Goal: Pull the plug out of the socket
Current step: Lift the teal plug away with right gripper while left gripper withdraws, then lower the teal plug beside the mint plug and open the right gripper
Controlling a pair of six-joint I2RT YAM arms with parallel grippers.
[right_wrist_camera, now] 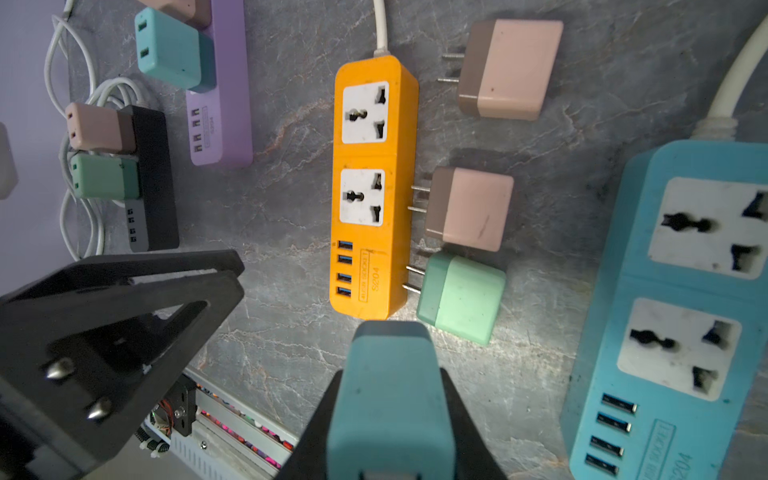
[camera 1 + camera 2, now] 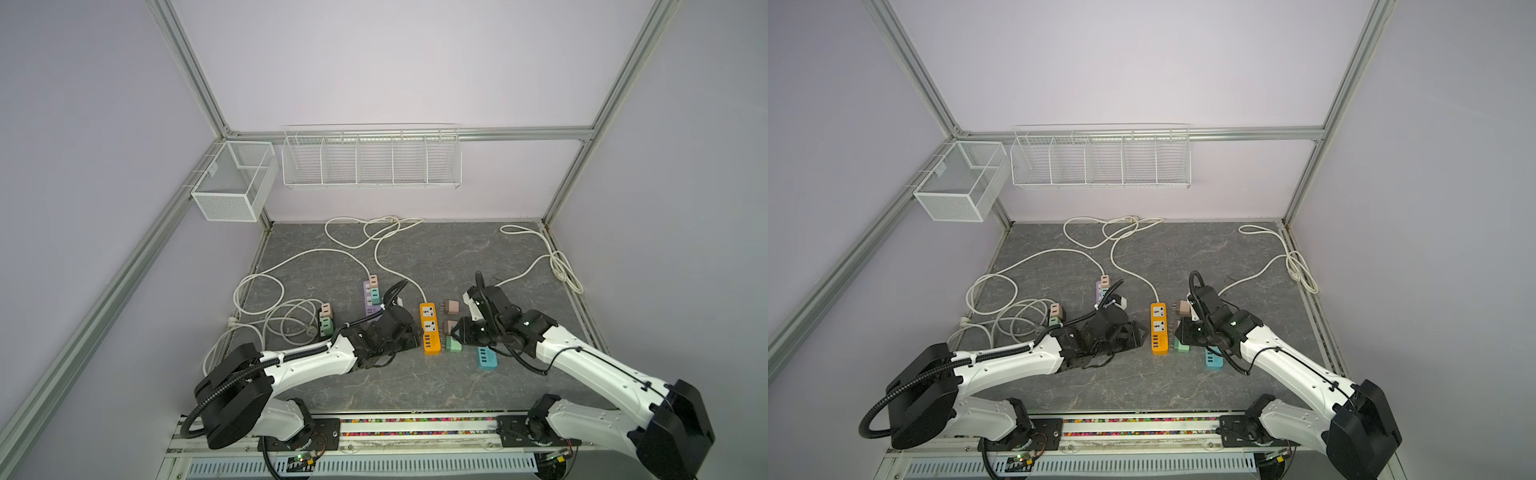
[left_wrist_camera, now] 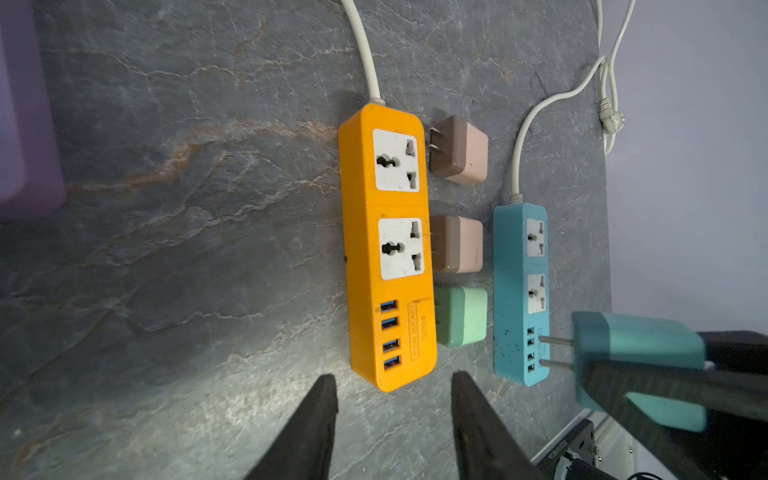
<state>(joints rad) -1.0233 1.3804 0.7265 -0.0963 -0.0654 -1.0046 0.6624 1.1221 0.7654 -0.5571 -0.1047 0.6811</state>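
Note:
A teal plug (image 1: 390, 395) hangs in the air with my right gripper (image 1: 390, 374) shut on it. Its two prongs are bare, level with the USB end of the blue power strip (image 3: 521, 291) in the left wrist view, where the plug (image 3: 640, 353) shows at the side. Both sockets of the orange power strip (image 2: 430, 328) are empty, as are the blue strip's. My left gripper (image 3: 392, 380) stands open just short of the orange strip's USB end, nothing between its fingers. In both top views the two grippers face each other across the orange strip (image 2: 1159, 328).
Two pink plugs (image 1: 511, 70) (image 1: 471, 210) and a green plug (image 1: 459, 297) lie loose between the orange and blue strips. A purple strip (image 1: 220, 104) and a black strip (image 1: 153, 178) to the left hold plugs. White cables (image 2: 291, 266) loop across the back and left.

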